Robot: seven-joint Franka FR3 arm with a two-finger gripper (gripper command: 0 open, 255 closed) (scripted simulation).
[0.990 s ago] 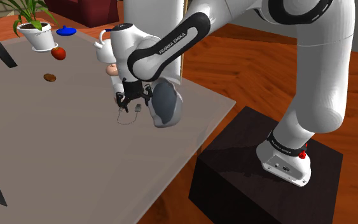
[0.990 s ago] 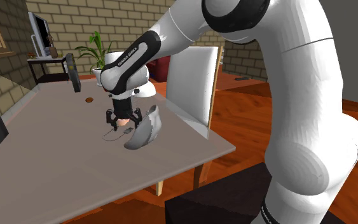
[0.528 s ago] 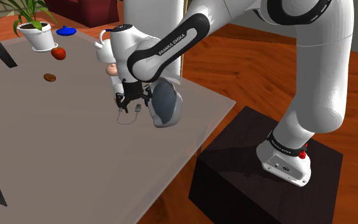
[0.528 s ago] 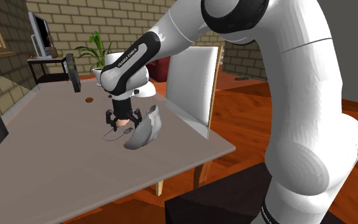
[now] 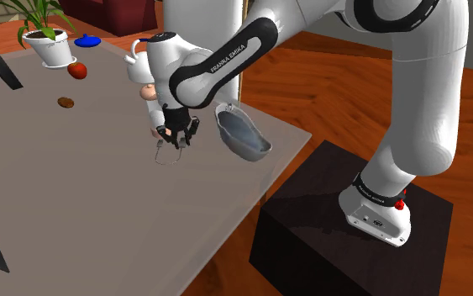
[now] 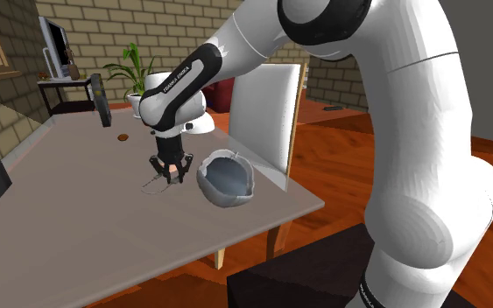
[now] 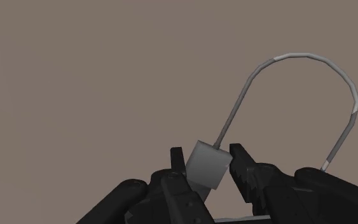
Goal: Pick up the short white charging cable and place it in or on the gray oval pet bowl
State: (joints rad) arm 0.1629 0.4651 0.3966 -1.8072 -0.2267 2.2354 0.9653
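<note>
In the wrist view my black gripper (image 7: 207, 162) clasps a small grey-white plug block (image 7: 206, 167) at one end of the thin charging cable (image 7: 311, 57), which loops out over the brown-grey table. The gripper (image 5: 174, 134) points down at the tabletop, with the cable (image 5: 169, 156) lying just under it. The grey oval bowl (image 5: 243, 133) rests tilted to the shoulder view's right of the gripper, near the table's edge. In the second exterior view the bowl (image 6: 227, 178) shows its inside, a short gap from the gripper (image 6: 167, 172).
At the table's far end stand a potted plant (image 5: 45, 38), a red apple (image 5: 77, 71), a small brown object (image 5: 65, 103) and a blue item (image 5: 87, 39). A white chair (image 6: 266, 109) stands behind the table. The black stand (image 5: 344, 219) sits on the wooden floor.
The fingers, wide apart before, have shut on the cable's plug. The bowl, earlier propped on edge against the gripper, has shifted away toward the table's edge.
</note>
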